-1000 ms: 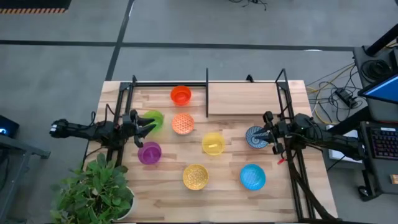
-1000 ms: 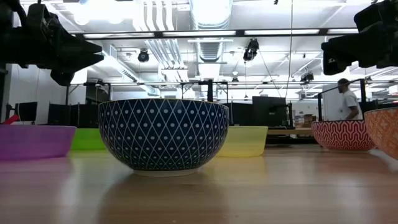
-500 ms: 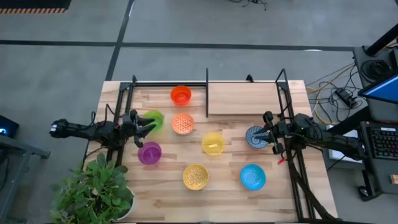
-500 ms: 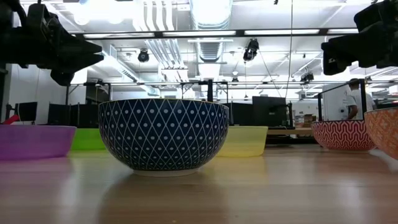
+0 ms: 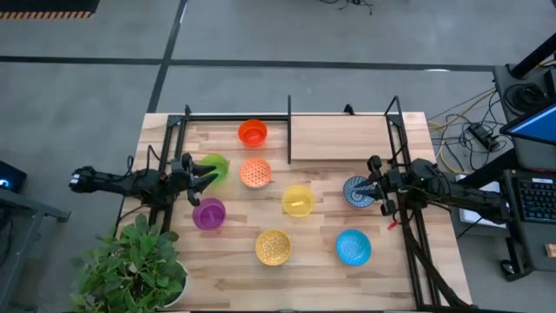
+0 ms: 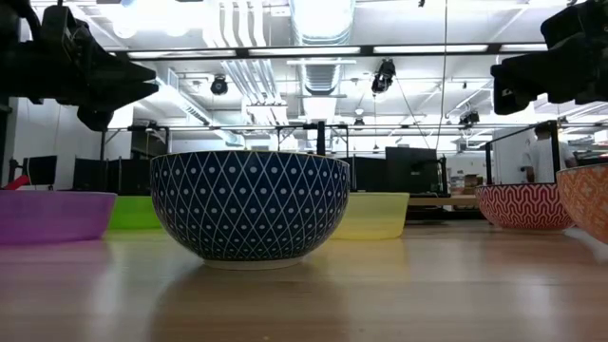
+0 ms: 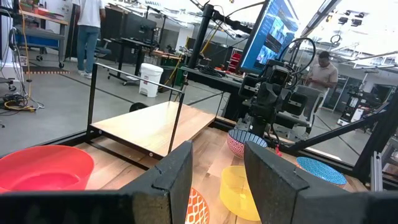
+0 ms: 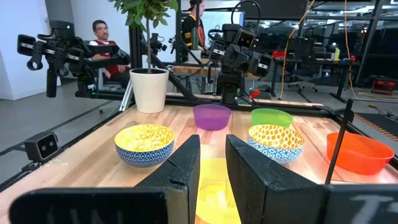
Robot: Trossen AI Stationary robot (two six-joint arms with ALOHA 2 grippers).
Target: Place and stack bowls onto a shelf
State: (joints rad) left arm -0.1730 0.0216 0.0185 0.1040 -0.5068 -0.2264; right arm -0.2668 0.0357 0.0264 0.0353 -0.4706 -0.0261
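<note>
Left gripper (image 5: 208,174): your fingers parted, over green bowl (image 5: 214,165).
Right gripper (image 5: 363,189): fingers parted, above blue-and-white bowl (image 5: 354,192).
Shelf (image 5: 339,139): bare.

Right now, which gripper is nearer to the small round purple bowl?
Left. The left gripper hovers just beyond the small round purple bowl, beside the green one, while the right gripper sits across the table by the blue-and-white patterned bowl.
</note>
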